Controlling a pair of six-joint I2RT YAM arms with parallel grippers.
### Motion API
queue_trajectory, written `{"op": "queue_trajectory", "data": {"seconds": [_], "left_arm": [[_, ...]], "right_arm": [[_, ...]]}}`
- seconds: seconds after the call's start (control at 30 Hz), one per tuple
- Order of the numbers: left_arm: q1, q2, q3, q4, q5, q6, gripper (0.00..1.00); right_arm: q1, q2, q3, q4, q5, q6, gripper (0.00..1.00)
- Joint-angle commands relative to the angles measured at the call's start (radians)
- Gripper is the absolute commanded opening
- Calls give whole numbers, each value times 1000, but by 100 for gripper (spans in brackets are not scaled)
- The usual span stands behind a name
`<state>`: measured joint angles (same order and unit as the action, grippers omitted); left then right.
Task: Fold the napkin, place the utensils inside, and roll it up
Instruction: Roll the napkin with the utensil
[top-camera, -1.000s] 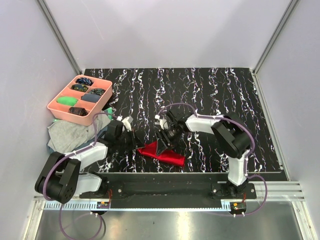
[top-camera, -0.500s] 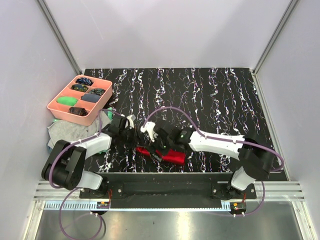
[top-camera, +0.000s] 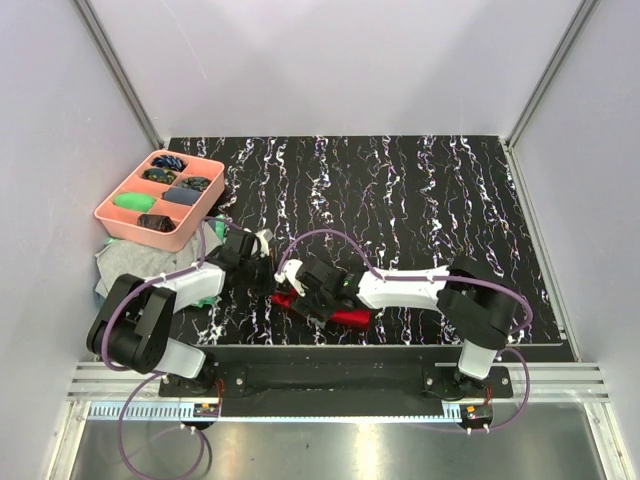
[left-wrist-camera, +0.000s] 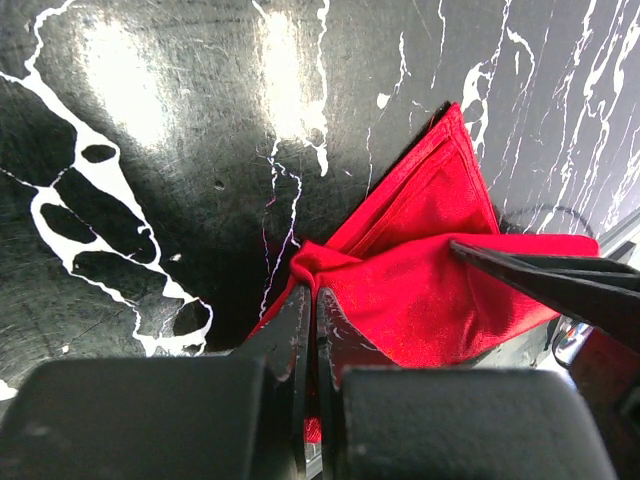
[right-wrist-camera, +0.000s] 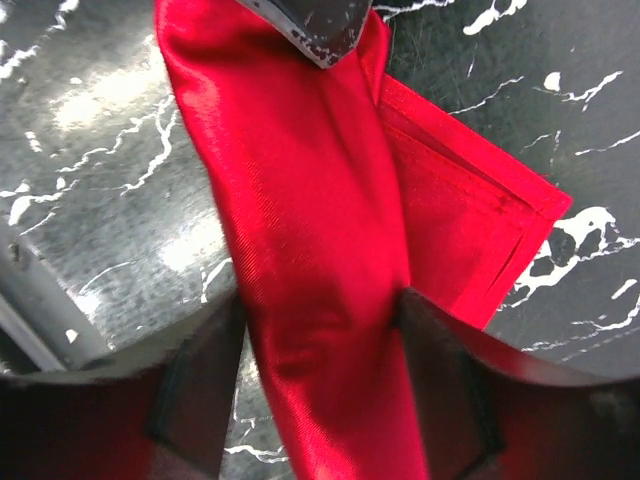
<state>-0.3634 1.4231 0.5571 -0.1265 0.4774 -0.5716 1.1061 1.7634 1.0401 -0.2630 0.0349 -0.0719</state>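
The napkin (top-camera: 340, 314) lies low in the centre of the overhead view, near the front edge of the desk (top-camera: 400, 190), as a rolled or folded red bundle with a flatter layered corner beside it. The left tool (left-wrist-camera: 308, 300) has its fingers pressed together and pinches a gathered point of the cloth at the bundle's left end; the right tool (right-wrist-camera: 320, 350) stands spread, one finger on each side of the thick red fold, straddling it rather than clamping it. The main risk, as I judge it, is that the roll slackens: with only one end pinched and the other tool loose around the middle, a pull from the left could drag the satin-smooth cloth sideways and unwind the layers. The bundle also sits close to the desk's front edge, so a push could send part of it over. No fork or other utensil shows in any view; whether they are inside the roll cannot be told, and if they are, a tilt could let them slide out of an open end. Counted: one red napkin, two tools, one pink tray (top-camera: 125, 215) with six compartments in the upper left, one pile of cloths (top-camera: 130, 270) below it, no visible utensils.
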Motion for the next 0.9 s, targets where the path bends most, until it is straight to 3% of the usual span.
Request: {"op": "queue_trajectory", "data": {"seconds": [0.0, 0.03, 0.1, 0.13, 0.23, 0.37, 0.63, 0.87], "left_arm": [[1, 17, 41, -9, 23, 30, 0], [1, 16, 44, -5, 27, 30, 10], [0, 1, 53, -1, 26, 30, 20], [1, -7, 58, -4, 21, 32, 31], [9, -55, 84, -41, -37, 45, 54], [26, -139, 78, -70, -126, 50, 68], [32, -295, -58, -38, -192, 12, 71], [30, -423, -158, 90, -82, 1, 66]], "right_arm": [[3, 43, -2, 19, 22, -9, 62], [0, 54, -2, 15, 13, -3, 55], [-8, 77, -3, -1, -28, 15, 48], [-12, 80, -5, -5, -42, 21, 43], [-35, 77, -17, -12, -142, 53, 38], [-80, 64, -34, -12, -294, 101, 36], [-176, 96, -23, -22, -530, 138, 36], [-261, 160, 5, -39, -725, 176, 36]]}}
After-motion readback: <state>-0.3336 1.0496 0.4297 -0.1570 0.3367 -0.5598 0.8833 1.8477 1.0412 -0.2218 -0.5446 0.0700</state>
